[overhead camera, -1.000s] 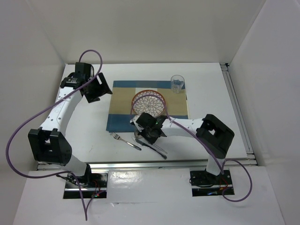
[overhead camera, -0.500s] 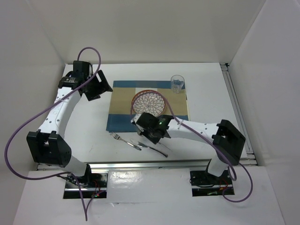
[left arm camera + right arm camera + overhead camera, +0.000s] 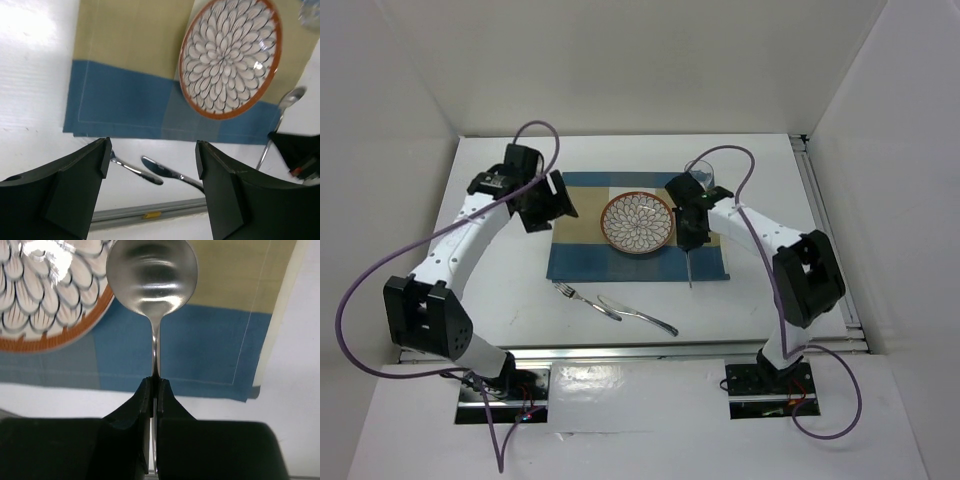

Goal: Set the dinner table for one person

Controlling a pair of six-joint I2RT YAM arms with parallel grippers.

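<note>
Dinner table (image 3: 770, 290) spread beneath the plate (image 3: 637, 222), blue-and-tan placemat (image 3: 580, 255) under the plate, right gripper (image 3: 154, 390) pinching a spoon (image 3: 152, 272) just right of the plate, left gripper (image 3: 152, 155) wide, empty, to its left, fork (image 3: 582, 298) and knife (image 3: 640, 313) on its near side.

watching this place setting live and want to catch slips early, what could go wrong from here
1. The right gripper pinches the silver metal spoon only at its thin neck, so the spoon could swivel or slip as it is lowered.
2. The spoon's bowl is close beside the orange-rimmed round patterned plate; a small sideways drift could knock the rim and shift the plate.
</note>
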